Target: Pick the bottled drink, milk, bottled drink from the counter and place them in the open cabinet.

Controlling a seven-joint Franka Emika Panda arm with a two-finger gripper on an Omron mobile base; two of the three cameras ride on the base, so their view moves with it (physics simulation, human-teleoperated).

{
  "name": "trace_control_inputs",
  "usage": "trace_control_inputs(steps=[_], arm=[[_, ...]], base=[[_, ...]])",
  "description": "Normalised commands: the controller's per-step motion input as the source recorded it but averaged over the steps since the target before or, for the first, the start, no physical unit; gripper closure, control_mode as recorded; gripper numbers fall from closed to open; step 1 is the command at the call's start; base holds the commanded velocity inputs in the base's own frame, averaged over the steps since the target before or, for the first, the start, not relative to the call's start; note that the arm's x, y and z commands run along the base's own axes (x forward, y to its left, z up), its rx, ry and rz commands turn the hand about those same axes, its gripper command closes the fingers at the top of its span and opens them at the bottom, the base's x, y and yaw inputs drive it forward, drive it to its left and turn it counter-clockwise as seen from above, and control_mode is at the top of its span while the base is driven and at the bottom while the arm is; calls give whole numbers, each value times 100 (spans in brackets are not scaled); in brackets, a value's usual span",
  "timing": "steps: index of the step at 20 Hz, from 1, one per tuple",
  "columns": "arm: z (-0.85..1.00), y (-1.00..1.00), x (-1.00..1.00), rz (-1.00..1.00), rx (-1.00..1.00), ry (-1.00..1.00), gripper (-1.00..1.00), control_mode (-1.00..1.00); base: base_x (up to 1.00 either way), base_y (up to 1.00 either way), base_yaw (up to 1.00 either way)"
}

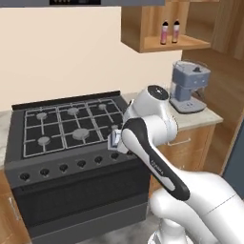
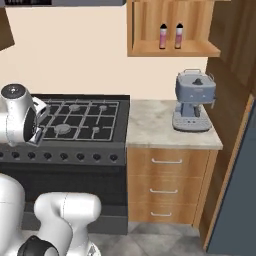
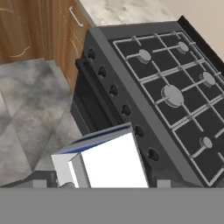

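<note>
The milk [image 3: 111, 164], a white carton with blue panels, is clamped in my gripper [image 3: 101, 184], which is shut on it above the front edge of the stove. From the left base view the milk [image 1: 115, 139] peeks out beside my forearm, over the knob row. Both bottled drinks stand side by side on the shelf of the open cabinet [image 1: 157, 45]: a pink-labelled one [image 1: 164, 32] on the left, another pink-labelled one [image 1: 176, 31] on the right. In the right base view they appear as two alike pink bottles. The counter [image 2: 155, 125] lies below the cabinet.
A black gas stove [image 1: 71, 124] with a row of knobs fills the left. A grey-blue coffee machine [image 2: 194, 100] stands on the counter beneath the cabinet. Wooden drawers [image 2: 165, 185] sit under the counter. A tall wooden panel [image 2: 235, 100] closes the right side.
</note>
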Motion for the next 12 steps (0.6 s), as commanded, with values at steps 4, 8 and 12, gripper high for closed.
trace_control_inputs(steps=[4, 8, 12], arm=[[0, 0, 0, 0, 0, 0, 100, 100], [0, 0, 0, 0, 0, 0, 100, 100], [0, 0, 0, 0, 0, 0, 100, 100]], base=[[0, -97, 5], [9, -83, 4], [39, -52, 3]])
